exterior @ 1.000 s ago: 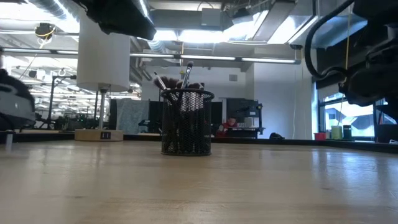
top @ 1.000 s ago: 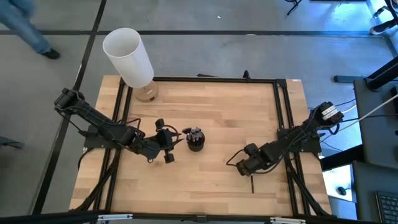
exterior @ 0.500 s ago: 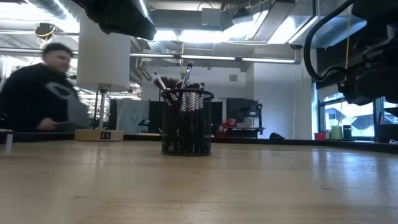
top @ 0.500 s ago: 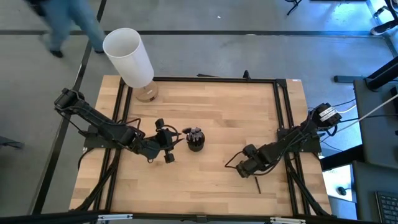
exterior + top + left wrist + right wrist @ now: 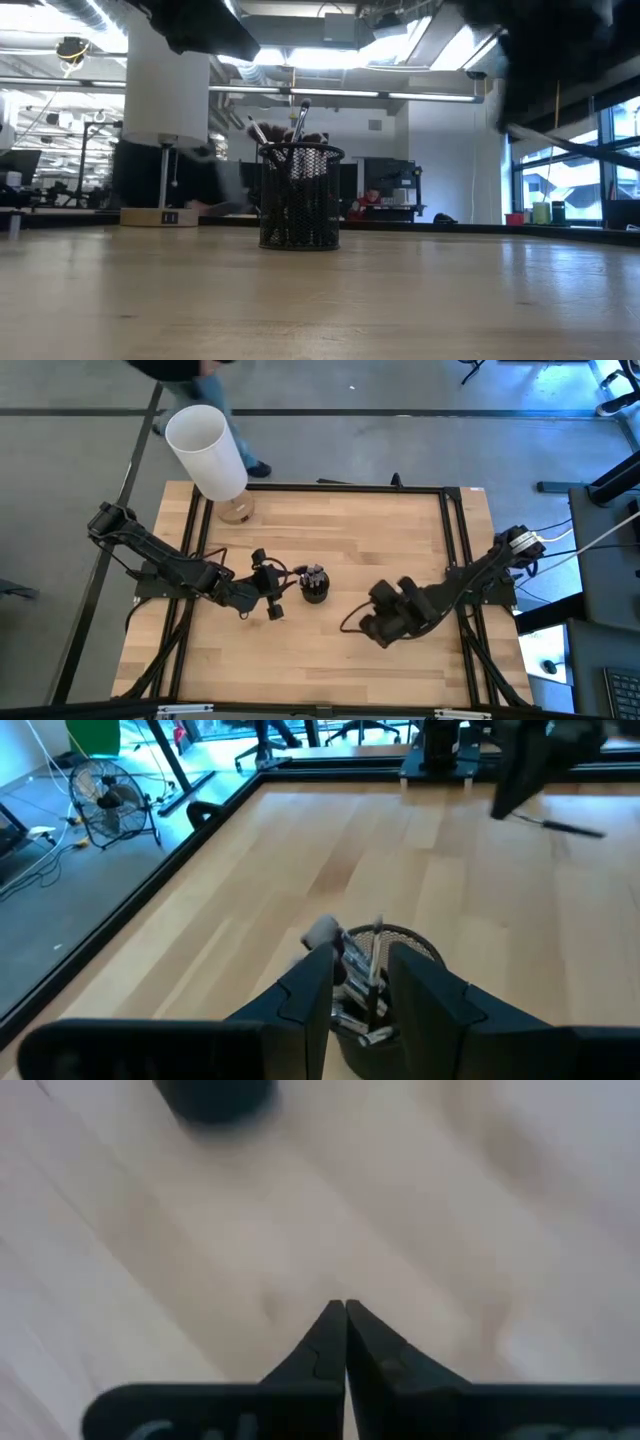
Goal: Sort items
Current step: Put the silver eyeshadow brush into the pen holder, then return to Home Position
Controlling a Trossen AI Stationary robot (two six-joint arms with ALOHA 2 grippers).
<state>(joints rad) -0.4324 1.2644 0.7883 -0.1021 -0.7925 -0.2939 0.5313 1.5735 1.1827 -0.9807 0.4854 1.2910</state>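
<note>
Fingers [image 5: 330, 1342] of the right gripper [image 5: 368, 630] are pressed together, at 4 o'clock from the cup [image 5: 314, 586], nearest the front edge of the table [image 5: 400, 530]. Its own wrist view shows nothing between the tips. The left wrist view shows one thin brush [image 5: 560, 824] sticking out right at that gripper's tip, so it looks pinched by one end, probably for carrying to the cup. That is a judgement, since the view is blurred.

Left gripper [image 5: 272, 600] sits at 9 o'clock from the cup, just beside it. Its fingers [image 5: 310, 995] are spread a little and hold nothing, with the cup rim seen through the gap. It is likely parked there to steady or guard the cup while the other arm delivers.

Other brushes [image 5: 298, 125] stand in the cup, tips up and leaning on the rim, which suggests the cup is where sorted ones go.

Farther off, at 11 o'clock from the cup, a white cylinder [image 5: 205, 450] stands at the table corner, well apart and untouched. A person [image 5: 190, 368] passes beyond the far edge.

Counts:
- two arms
- one cup
- one white cylinder
- one brush at the right gripper
- at least three brushes in the cup, exact number unclear
- no brush seen lying loose on the table
- one person
</note>
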